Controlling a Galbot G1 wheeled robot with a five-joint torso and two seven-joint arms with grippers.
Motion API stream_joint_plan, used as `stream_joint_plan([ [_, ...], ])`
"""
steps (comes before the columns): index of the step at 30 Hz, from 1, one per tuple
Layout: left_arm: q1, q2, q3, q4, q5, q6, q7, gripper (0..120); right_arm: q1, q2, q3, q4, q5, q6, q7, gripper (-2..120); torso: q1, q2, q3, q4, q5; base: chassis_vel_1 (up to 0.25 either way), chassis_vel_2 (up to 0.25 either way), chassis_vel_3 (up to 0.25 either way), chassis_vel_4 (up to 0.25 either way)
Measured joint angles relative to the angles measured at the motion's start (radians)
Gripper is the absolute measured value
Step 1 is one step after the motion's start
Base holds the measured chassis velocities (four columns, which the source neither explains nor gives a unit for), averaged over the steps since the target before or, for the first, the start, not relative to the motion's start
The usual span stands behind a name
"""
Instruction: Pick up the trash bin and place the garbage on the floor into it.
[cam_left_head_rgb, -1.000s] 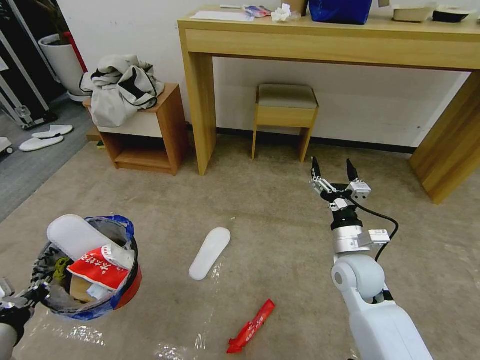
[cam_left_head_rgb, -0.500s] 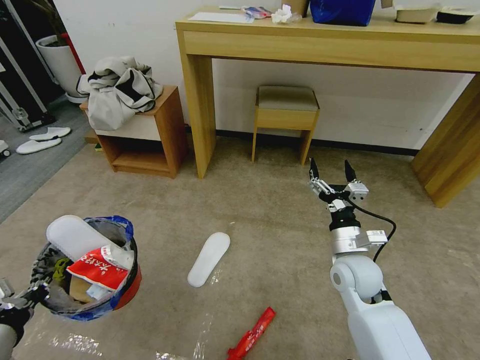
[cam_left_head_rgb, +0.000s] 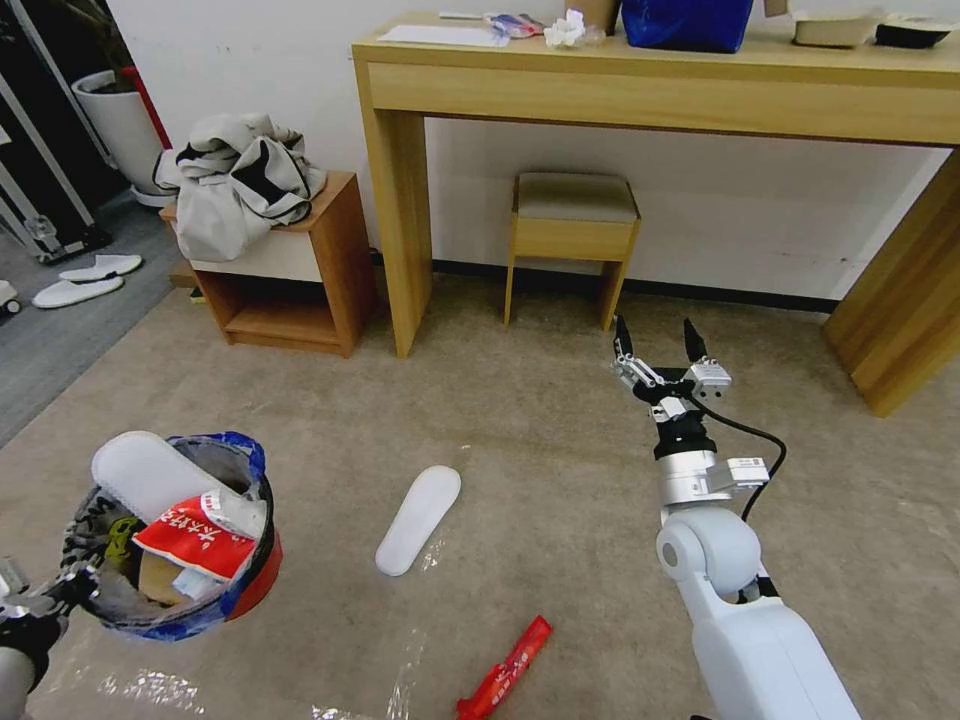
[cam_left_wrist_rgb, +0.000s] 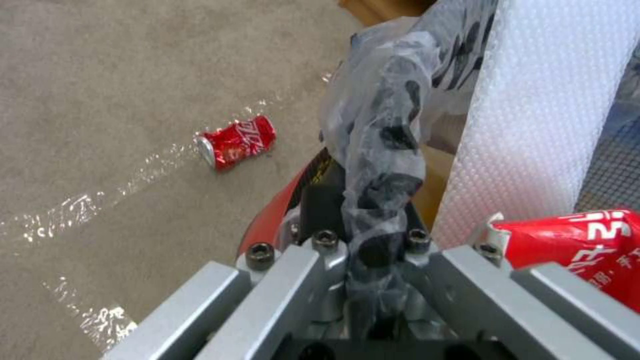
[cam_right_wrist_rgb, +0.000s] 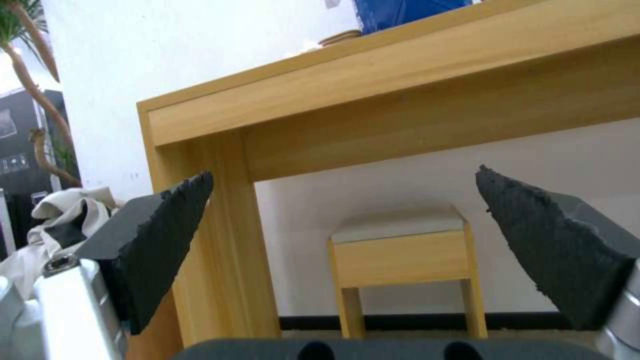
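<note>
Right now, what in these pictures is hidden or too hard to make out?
- Head view: the left gripper is cut off by the picture's corner.
- Head view: the small round red trash bin hides its lower contents under a white flat slipper and a red wrapper.
- Left wrist view: the crushed red can's small print is unreadable.
- The open right gripper hides nothing.

A long light-wood desk (cam_left_head_rgb: 660, 85) stands against a white wall (cam_left_head_rgb: 700, 210), with a small padded stool (cam_left_head_rgb: 573, 235) tucked beneath it. Just beside the desk's leg sits a low wooden side table (cam_left_head_rgb: 300, 270) heaped with grey clothing (cam_left_head_rgb: 240, 180). Beige carpet (cam_left_head_rgb: 540, 420) meets grey flooring (cam_left_head_rgb: 60, 330) at the left.
</note>
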Motion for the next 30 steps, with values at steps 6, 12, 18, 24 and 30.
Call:
stream_joint_plan([
  [6,-0.003,0.001,0.003,0.002,0.001,0.000,-0.001,0,0.002,0.001,0.000,-0.001,0.001,0.000,-0.001,100,0.000,0.000,0.000,0.0000,0.0000,0.000,0.000,0.000,0.000],
  [12,-0.003,0.004,0.003,0.005,0.001,0.000,-0.002,0,0.003,0.002,-0.002,-0.002,-0.001,-0.004,-0.001,100,0.000,0.000,0.000,0.0000,0.0000,0.000,0.000,0.000,0.000],
  [18,-0.003,0.007,0.003,0.005,0.001,-0.001,-0.002,0,0.002,0.004,-0.004,-0.002,-0.002,-0.004,-0.002,100,0.000,0.000,0.000,0.0000,0.0000,0.000,0.000,0.000,0.000],
  [24,-0.004,0.009,0.004,0.006,0.000,-0.001,-0.002,0,0.003,0.005,-0.004,-0.003,-0.005,-0.005,-0.002,100,0.000,0.000,0.000,0.0000,0.0000,0.000,0.000,0.000,0.000],
  [30,-0.005,0.010,0.004,0.008,0.000,-0.001,-0.002,0,0.004,0.006,-0.004,-0.006,-0.005,-0.005,-0.003,100,0.000,0.000,0.000,0.0000,0.0000,-0.014,0.017,0.025,-0.018],
])
